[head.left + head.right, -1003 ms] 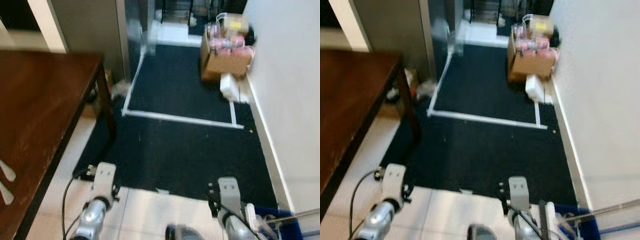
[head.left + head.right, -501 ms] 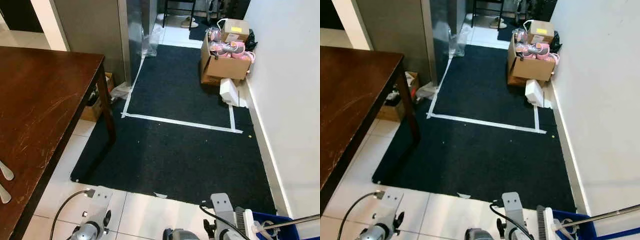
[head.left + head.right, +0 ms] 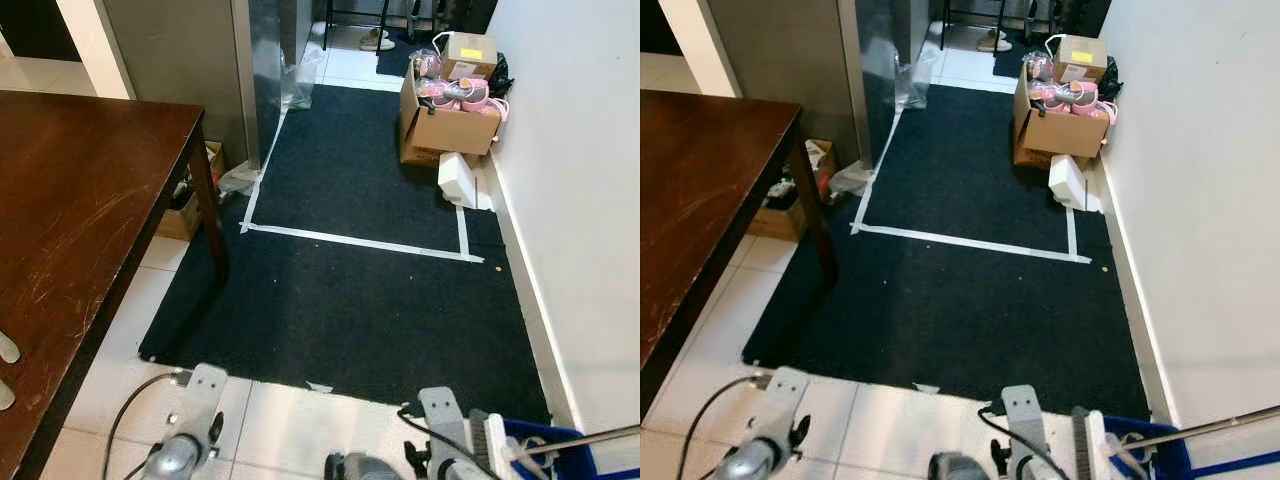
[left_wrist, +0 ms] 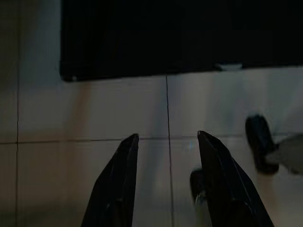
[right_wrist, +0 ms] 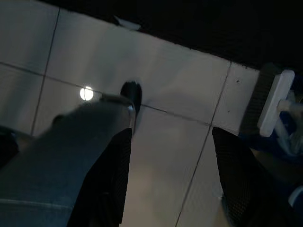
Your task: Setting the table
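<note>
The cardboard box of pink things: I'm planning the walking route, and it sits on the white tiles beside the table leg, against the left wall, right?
Not quite. The cardboard box stands at the dark carpet's far end against the right wall, away from the table; the left eye view shows it.

The head views are evenly lit and sharp; the wrist views are dim, with a lamp glare spot [image 5: 86, 93] reflected on tiles.

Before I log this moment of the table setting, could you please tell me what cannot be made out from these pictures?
- Pale things on the table: cut off by the left eye view's left edge; unidentifiable.
- Cardboard box by the wall: pink contents too small to name.
- Small box under the table: mostly hidden by the tabletop and leg.
- Blue bin: cut off at the bottom corner.
</note>
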`<state>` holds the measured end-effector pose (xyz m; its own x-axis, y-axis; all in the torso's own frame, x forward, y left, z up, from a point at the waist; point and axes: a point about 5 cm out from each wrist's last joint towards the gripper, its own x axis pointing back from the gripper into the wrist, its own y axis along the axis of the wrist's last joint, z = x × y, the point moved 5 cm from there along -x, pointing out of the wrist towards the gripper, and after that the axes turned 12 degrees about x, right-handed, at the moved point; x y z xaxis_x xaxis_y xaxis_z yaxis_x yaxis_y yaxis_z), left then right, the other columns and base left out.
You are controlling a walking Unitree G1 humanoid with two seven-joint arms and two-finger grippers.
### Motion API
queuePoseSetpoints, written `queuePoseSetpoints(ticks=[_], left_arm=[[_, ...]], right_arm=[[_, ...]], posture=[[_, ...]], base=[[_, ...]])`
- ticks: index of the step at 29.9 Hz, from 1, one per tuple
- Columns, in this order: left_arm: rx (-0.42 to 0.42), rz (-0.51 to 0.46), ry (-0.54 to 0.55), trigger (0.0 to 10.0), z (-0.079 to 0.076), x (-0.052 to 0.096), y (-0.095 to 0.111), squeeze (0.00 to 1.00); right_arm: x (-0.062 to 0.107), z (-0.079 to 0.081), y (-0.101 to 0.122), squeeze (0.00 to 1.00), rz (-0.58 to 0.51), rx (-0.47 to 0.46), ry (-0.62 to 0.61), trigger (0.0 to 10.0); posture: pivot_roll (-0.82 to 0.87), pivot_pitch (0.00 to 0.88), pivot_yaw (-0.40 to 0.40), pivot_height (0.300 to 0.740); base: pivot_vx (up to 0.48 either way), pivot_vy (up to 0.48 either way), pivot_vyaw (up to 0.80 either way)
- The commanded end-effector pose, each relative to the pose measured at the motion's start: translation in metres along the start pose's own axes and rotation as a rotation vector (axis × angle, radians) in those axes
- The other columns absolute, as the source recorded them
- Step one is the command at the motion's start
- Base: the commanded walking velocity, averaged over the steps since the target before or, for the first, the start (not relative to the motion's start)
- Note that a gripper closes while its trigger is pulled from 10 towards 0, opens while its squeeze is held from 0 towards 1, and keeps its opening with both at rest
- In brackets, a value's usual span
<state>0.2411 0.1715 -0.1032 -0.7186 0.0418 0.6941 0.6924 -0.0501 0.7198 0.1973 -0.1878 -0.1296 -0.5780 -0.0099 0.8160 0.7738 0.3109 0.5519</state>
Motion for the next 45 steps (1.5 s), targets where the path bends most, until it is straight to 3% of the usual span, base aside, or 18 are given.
queuePoseSetpoints(ticks=[1, 41, 45], left_arm=[[-0.006, 0.041, 0.012, 10.0, 0.003, 0.003, -0.013, 0.00], [-0.016, 0.031, -0.048, 10.0, -0.009, 0.003, -0.013, 0.00], [-0.016, 0.032, -0.058, 10.0, -0.011, 0.003, -0.013, 0.00]], right_arm=[[0.000, 0.003, -0.001, 0.00, 0.006, 0.008, 0.015, 10.0], [0.001, 0.004, -0.007, 0.00, 0.012, 0.014, 0.017, 10.0], [0.002, 0.002, -0.010, 0.00, 0.023, -0.023, -0.005, 10.0]], posture=[[0.02, 0.043, 0.015, 0.740], [0.02, 0.049, 0.016, 0.740], [0.02, 0.050, 0.016, 0.740]], base=[[0.000, 0.000, 0.80], [0.000, 0.000, 0.80], [0.000, 0.000, 0.00]])
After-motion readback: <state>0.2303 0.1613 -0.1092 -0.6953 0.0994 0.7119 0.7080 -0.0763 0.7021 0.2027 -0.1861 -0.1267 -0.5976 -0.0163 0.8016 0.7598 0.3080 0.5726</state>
